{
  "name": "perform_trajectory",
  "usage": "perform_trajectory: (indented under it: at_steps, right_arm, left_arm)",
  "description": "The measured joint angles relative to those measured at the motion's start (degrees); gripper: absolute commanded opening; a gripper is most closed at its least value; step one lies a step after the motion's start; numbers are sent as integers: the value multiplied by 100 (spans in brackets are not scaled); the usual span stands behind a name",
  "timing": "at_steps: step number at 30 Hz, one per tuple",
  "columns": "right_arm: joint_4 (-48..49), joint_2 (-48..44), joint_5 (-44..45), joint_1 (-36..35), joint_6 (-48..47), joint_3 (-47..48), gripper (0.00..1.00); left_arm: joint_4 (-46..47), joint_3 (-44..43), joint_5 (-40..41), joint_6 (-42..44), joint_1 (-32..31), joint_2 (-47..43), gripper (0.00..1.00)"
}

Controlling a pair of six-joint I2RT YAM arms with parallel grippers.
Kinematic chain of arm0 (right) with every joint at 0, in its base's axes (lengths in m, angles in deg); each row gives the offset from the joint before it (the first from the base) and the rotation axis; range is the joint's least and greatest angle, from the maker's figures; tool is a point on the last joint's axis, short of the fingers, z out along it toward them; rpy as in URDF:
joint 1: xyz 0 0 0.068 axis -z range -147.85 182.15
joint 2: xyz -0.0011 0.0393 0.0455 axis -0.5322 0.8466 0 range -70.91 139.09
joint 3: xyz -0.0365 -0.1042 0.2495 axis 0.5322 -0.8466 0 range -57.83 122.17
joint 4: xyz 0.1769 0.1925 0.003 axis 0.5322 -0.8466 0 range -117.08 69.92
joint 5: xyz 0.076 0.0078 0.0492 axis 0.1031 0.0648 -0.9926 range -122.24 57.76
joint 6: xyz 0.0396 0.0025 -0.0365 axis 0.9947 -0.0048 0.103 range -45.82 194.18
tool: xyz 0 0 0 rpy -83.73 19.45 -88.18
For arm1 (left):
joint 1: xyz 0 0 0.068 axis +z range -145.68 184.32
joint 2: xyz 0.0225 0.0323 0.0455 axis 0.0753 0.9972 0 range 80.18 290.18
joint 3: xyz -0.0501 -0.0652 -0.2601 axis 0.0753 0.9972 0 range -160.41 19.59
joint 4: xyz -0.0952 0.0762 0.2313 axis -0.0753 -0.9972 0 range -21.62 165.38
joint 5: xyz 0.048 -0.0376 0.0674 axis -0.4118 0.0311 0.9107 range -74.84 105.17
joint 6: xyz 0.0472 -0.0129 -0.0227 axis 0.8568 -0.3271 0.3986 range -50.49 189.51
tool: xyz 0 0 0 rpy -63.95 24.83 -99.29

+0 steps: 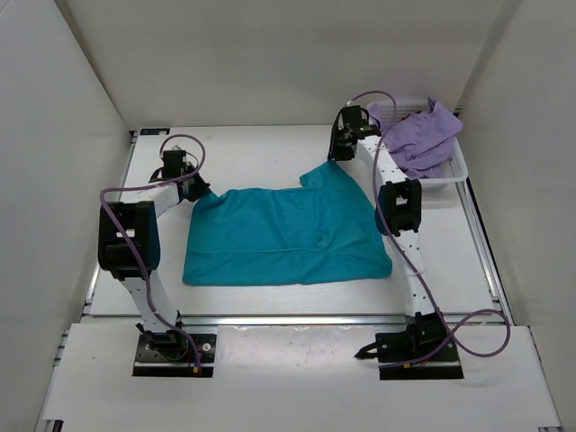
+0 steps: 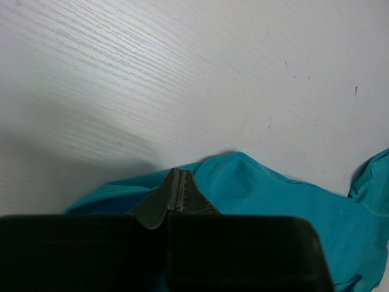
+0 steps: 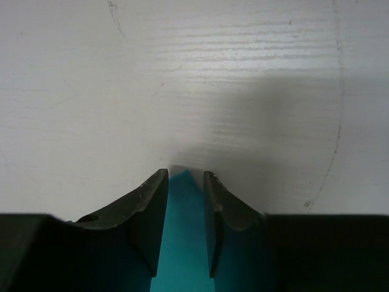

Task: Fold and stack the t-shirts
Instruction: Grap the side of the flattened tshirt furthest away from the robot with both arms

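The teal t-shirt (image 1: 288,236) lies spread flat in the middle of the table. My left gripper (image 1: 198,191) is at its far left corner; in the left wrist view its jaws (image 2: 177,172) are pressed together on a fold of the teal cloth (image 2: 261,188). My right gripper (image 1: 338,157) is at the shirt's far right corner. Its jaws (image 3: 185,174) stand apart, with a pointed tip of teal cloth (image 3: 182,243) between them. The lavender t-shirt (image 1: 423,139) lies crumpled in the basket. The deep red t-shirt is out of view.
A white mesh basket (image 1: 450,178) stands at the back right, close to the right arm's elbow. White walls enclose the table at the left, back and right. Purple cables loop off both arms.
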Motion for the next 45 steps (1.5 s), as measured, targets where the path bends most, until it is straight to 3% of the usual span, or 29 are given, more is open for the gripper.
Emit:
perform_trajectory:
  at_steps: [6, 12, 21, 31, 35, 41, 45]
  right_arm:
    - [-245, 0, 114, -83, -20, 72, 29]
    - [-391, 0, 151, -155, -70, 101, 0]
    - [-791, -35, 131, -136, -61, 334, 0]
    - [-2463, -638, 400, -146, -15, 774, 0]
    - [-2553, -1773, 695, -297, -81, -380, 0]
    - [-1773, -4026, 796, -457, -179, -3397, 0]
    - [-1067, -5034, 699, -372, -122, -5178, 1]
  left_arm:
    - [26, 0, -72, -33, -2, 0, 0]
    - [46, 0, -98, -44, -2, 0, 0]
    - [136, 39, -142, -142, -4, 0, 0]
    - [254, 247, -243, -256, -46, -232, 0]
    - [260, 420, -334, -260, -44, -420, 0]
    - [203, 463, -411, -199, 127, -428, 0]
    - [90, 466, -413, -83, 413, -428, 0]
